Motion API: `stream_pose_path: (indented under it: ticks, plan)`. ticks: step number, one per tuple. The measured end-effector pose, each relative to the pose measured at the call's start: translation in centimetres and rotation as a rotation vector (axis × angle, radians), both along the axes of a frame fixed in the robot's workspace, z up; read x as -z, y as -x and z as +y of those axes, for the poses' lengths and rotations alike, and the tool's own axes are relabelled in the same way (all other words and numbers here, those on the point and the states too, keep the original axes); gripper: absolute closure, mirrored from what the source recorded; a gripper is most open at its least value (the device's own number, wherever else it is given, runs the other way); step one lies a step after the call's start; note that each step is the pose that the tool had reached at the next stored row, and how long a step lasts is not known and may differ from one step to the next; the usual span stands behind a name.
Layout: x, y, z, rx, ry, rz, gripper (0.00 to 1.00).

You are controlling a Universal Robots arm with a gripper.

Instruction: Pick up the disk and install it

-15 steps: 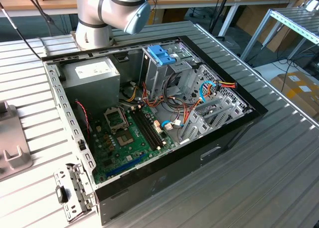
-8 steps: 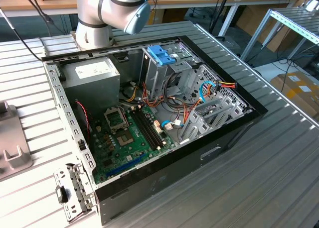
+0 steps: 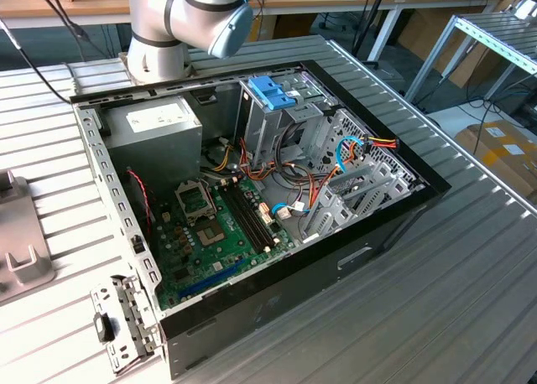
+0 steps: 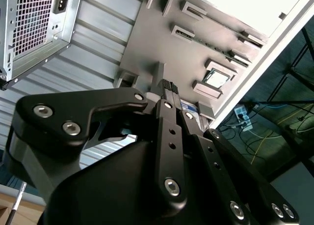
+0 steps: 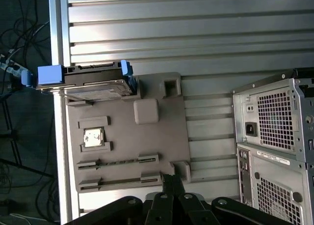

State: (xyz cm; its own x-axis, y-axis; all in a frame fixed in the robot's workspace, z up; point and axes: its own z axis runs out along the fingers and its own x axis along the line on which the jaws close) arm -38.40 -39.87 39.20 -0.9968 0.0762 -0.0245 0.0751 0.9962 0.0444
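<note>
The disk [image 5: 98, 89] is a silver drive between light blue rails. It rests at one end of a grey moulded holder tray [image 5: 162, 136] on the ribbed metal table, in the first wrist view. My gripper [image 5: 171, 180] hangs above the tray's opposite edge, well apart from the disk. Its black fingers [image 5: 166, 185] are shut together with nothing between them. In the second wrist view the gripper [image 4: 167, 86] points down at the same grey tray [image 4: 162, 33]. The open computer case [image 3: 252, 191] lies on the table in the exterior view.
Inside the case are a metal drive cage [image 3: 281, 124] topped by a blue bracket [image 3: 273, 90], a grey power supply [image 3: 155, 128], the motherboard [image 3: 210, 233] and loose cables. The case's rear panel [image 5: 274, 136] stands beside the tray. The arm's base [image 3: 159, 40] rises behind the case.
</note>
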Motion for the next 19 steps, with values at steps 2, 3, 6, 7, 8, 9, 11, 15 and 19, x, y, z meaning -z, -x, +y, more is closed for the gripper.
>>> stream_pose_path:
  ticks: [2, 3, 6, 7, 8, 9, 11, 15, 19]
  plan:
    - [0.00, 0.16, 0.00, 0.000, 0.0001, 0.0001, 0.89]
    - [0.00, 0.24, 0.00, 0.000, 0.0000, 0.0001, 0.89]
    - [0.06, 2.20, 0.00, 0.000, 0.0000, 0.0000, 0.89]
    - [0.07, 2.67, 0.01, 0.000, 0.0001, 0.0001, 0.89]
    - [0.07, 2.78, 0.00, 0.000, 0.0001, 0.0002, 0.89]
    - [0.07, 2.83, 0.00, 0.000, 0.0000, 0.0001, 0.89]
    - [0.08, 2.97, 0.00, 0.000, 0.0000, 0.0001, 0.89]
    - [0.08, 3.22, 0.00, 0.000, 0.0001, 0.0001, 0.89]
    - [0.09, 3.51, 0.00, 0.000, 0.0001, 0.0001, 0.89]
